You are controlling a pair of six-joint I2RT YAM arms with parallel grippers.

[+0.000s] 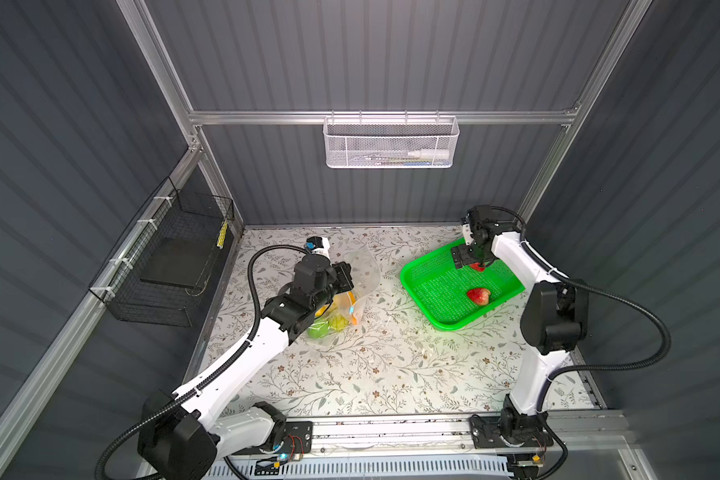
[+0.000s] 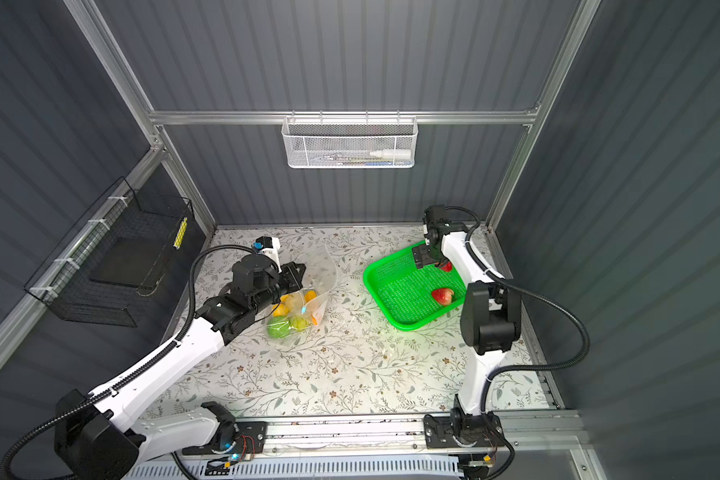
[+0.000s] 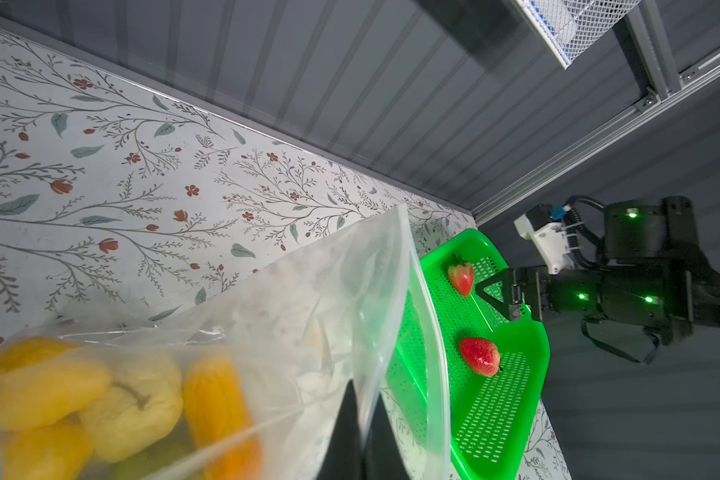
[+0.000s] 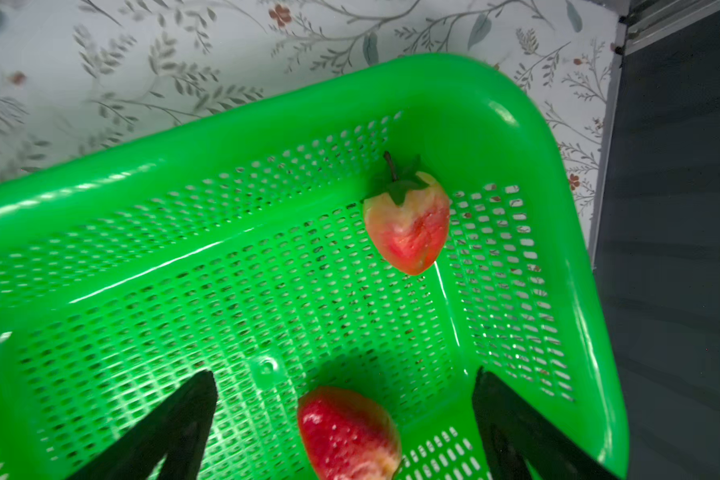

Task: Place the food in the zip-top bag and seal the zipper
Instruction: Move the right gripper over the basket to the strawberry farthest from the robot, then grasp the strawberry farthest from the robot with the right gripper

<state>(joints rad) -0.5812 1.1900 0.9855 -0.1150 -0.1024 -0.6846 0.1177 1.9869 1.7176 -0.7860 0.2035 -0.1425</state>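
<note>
Pinching the clear lip of the zip-top bag [image 3: 308, 291], the left jaws are clamped on the film at the bottom edge of the left wrist view. They lift that lip off the table [image 1: 371, 365], so the mouth gapes toward the green basket [image 1: 437, 286]. The hold looks meant to prop the mouth for the other arm to drop things in.

The right jaws stand wide and hold nothing. In the right wrist view their two black tips spread across the bottom of the frame. The red strawberry [image 4: 348, 432] lies between them, untouched as far as I can tell. A paler strawberry [image 4: 408, 224] lies further in, near the basket's corner wall, right of centre.

In both top views the basket sits right of centre. It is well apart from the bag, which lies left of centre under the left arm. Low in the bag's closed end are yellow, orange and green pieces of food [image 2: 279, 327]. A small light-blue zipper slider [image 2: 304, 309], as I take it, shows over them. By my reading, two strawberries are left to move and sealing is not yet begun.
</note>
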